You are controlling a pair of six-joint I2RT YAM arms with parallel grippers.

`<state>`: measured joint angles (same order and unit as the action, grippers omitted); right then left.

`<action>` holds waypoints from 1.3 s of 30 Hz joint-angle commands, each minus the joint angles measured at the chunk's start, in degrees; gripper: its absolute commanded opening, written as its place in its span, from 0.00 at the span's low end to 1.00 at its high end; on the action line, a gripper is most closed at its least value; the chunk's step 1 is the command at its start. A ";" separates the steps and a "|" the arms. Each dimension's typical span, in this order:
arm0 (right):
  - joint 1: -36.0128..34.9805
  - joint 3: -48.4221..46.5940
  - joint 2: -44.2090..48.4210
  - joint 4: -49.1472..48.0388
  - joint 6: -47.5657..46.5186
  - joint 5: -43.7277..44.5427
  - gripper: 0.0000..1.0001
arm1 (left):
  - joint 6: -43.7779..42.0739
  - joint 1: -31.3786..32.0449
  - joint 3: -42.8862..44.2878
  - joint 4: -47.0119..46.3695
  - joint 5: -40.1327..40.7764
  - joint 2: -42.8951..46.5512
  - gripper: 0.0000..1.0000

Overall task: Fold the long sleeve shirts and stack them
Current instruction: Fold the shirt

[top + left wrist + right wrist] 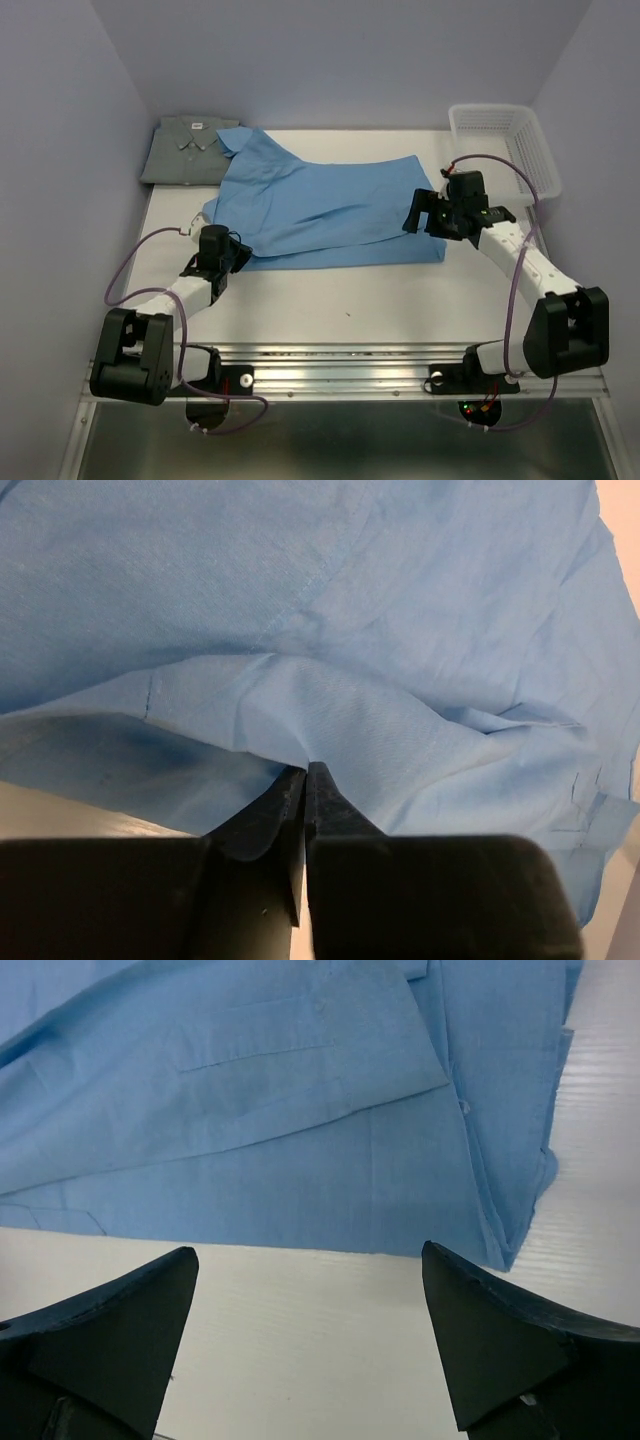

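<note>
The light sky-blue collared shirt (320, 210) lies partly folded across the middle of the white table (350, 300), one sleeve's end reaching onto the folded grey shirt (190, 150) at the far left corner. The left gripper (305, 770) sits at the blue shirt's near left edge, its jaws almost together and the tips against a fold; whether they pinch cloth cannot be told. The right gripper (308, 1250) hovers near the shirt's near right corner, jaws wide apart and empty. A white mesh basket (520, 150) stands at the far right corner.
</note>
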<state>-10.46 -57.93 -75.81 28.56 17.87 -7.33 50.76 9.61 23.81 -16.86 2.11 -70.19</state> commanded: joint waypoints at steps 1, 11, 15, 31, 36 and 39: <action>0.35 1.42 -5.57 -9.74 2.96 -4.62 0.98 | -1.02 -0.38 0.71 -2.91 -0.61 -1.17 0.07; 0.35 -3.23 -20.23 -16.43 7.35 1.70 0.92 | -0.84 -0.38 1.59 -2.47 -1.32 -0.73 0.00; 0.35 -4.82 -24.20 -17.12 8.41 2.32 0.90 | -1.02 -0.38 2.46 -1.60 -0.97 -0.65 0.00; 0.35 -6.67 -28.08 -32.59 16.59 4.26 0.10 | -2.16 -0.38 4.05 -0.98 0.26 1.20 0.00; 0.35 -10.17 -23.78 -34.36 14.05 3.99 0.01 | -2.16 -0.38 5.01 -0.54 1.93 2.69 0.00; -0.17 -13.94 -22.54 -33.30 10.98 0.76 0.01 | -1.90 -0.38 5.71 0.07 3.16 3.83 0.00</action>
<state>-10.46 -65.21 -103.57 -0.38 32.49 -3.81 49.69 9.52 26.52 -16.58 2.48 -69.08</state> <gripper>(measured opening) 0.024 0.019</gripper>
